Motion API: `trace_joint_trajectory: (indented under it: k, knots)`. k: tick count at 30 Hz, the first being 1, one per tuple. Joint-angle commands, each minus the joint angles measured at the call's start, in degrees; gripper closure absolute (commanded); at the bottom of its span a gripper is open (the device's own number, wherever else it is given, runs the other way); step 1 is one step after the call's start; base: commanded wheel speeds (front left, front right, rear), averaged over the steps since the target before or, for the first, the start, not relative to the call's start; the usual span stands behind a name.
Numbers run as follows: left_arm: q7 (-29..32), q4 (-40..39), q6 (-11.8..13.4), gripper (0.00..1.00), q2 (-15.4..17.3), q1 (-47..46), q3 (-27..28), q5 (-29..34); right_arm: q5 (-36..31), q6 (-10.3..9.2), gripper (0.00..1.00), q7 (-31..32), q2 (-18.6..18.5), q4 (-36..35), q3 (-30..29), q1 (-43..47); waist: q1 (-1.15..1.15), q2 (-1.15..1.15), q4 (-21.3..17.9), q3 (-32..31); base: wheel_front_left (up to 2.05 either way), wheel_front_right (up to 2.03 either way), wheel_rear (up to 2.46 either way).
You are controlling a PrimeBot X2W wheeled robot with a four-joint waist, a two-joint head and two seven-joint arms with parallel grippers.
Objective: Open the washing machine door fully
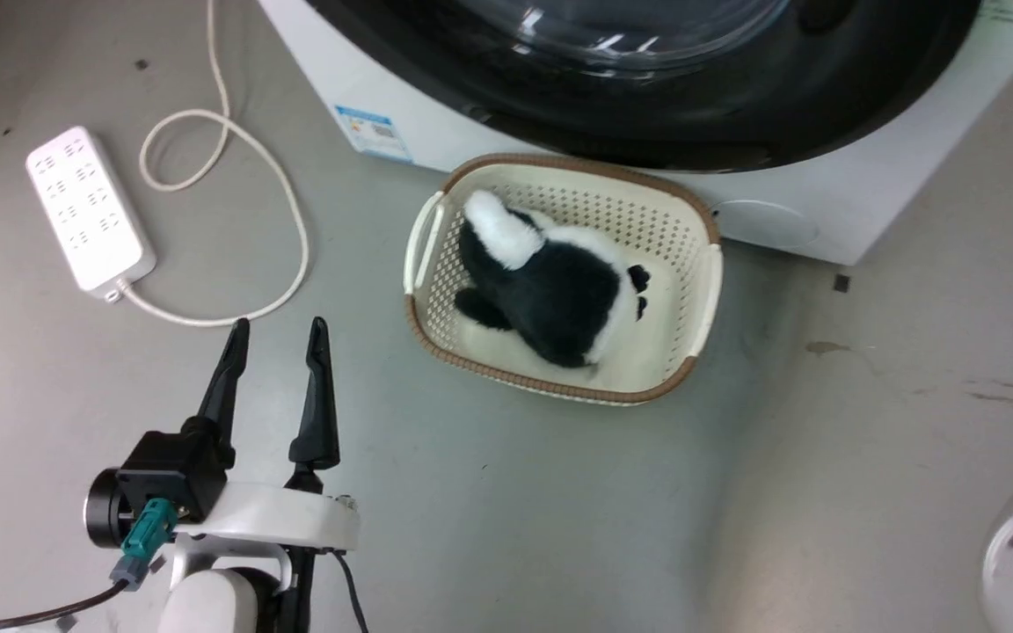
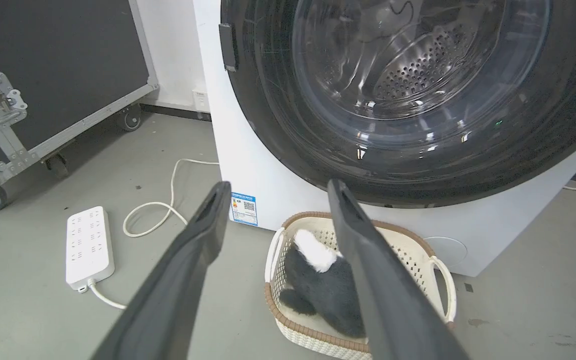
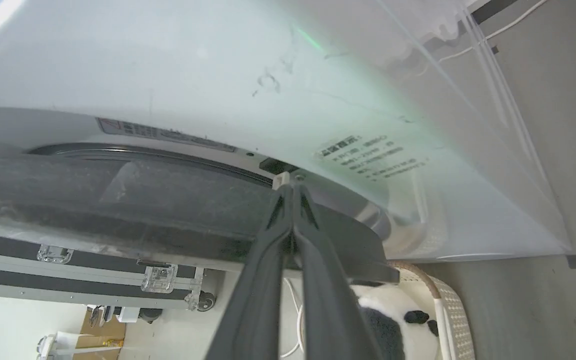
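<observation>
- The washing machine door (image 1: 647, 132) sits at 12 o'clock in the head view, with its glossy black rim around the clear bowl covering nearly the whole white machine front (image 1: 823, 202). It looks shut or barely cracked to me. I can't tell if the latch has let go.
- Your right gripper (image 3: 288, 186) has its fingers pinched together with no gap between them. In its wrist view the tips are nosed into the seam where the black rim meets the white front, right by a small pale tab. I can't see anything actually held between them.
- Your left gripper (image 1: 280, 323) is down at 7 o'clock in the head view. Its fingers are spread and holding nothing, well away from the door.
- Handling, my guess: the door is rigid and hinged, and the glass makes it fairly heavy. That shiny rim will be slippery, so hook behind the rim's edge on the seam side rather than squeezing it. Leave the bowl alone.
- The basket (image 1: 707, 290) with the plush panda (image 1: 559, 299) is parked just under the door's 6 o'clock, so watch the swing there. The power strip (image 1: 89, 207) at 10 o'clock is out of the way.
</observation>
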Motion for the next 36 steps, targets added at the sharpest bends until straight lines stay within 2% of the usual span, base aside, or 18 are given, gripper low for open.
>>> trace_joint_trajectory:
  k: [1, 14, 19, 24, 30, 31, 36]
  knots:
    - [-0.6, 0.0, 0.3, 0.0, 0.0, -1.0, -0.3, -0.5, -0.1, -0.02, 1.0, 1.2, 0.0, 1.6, -1.5, -2.8, 0.0, 0.0, 0.7, 0.6, 0.0, 0.0, 0.0]
    - [-2.2, -0.1, 0.9, 0.0, 0.0, -2.3, -0.8, -1.8, -4.3, -0.02, 1.0, 11.0, 0.0, 8.6, -12.7, -12.3, 0.0, 0.0, 3.2, 2.8, 0.0, 0.0, 0.0]
    - [-2.8, 0.2, 1.0, 0.0, 0.0, -2.2, -0.8, -1.8, -3.2, -0.03, 1.0, 15.7, 0.1, 10.4, -14.6, -11.3, 0.0, 0.0, 3.3, 1.3, 0.0, 0.0, 0.0]
    - [-3.4, 0.9, 1.0, 0.0, 0.0, -1.7, -1.2, -1.1, 1.2, -0.03, 1.0, 19.5, 0.1, 12.5, -14.8, -9.2, 0.0, 0.0, 3.2, -1.1, 0.0, 0.0, 0.0]
    - [-4.1, 1.6, 1.0, 0.0, 0.0, -0.2, -1.7, -0.5, 10.4, -0.03, 1.0, 24.6, 0.1, 15.8, -11.7, -5.3, 0.0, 0.0, 3.1, -5.2, 0.0, 0.0, 0.0]
    - [-4.3, 2.1, 0.9, 0.0, 0.0, 1.0, -2.2, -0.1, 15.9, -0.03, 1.0, 26.7, 0.1, 16.7, -7.7, -1.9, 0.0, 0.0, 3.1, -7.5, 0.0, 0.0, 0.0]
    - [-4.3, 2.6, 1.2, 0.0, 0.0, 3.4, -2.7, 0.5, 28.3, -0.03, 1.0, 28.0, 0.1, 17.5, 3.4, 4.7, 0.0, 0.0, 2.5, -10.8, 0.0, 0.0, 0.0]
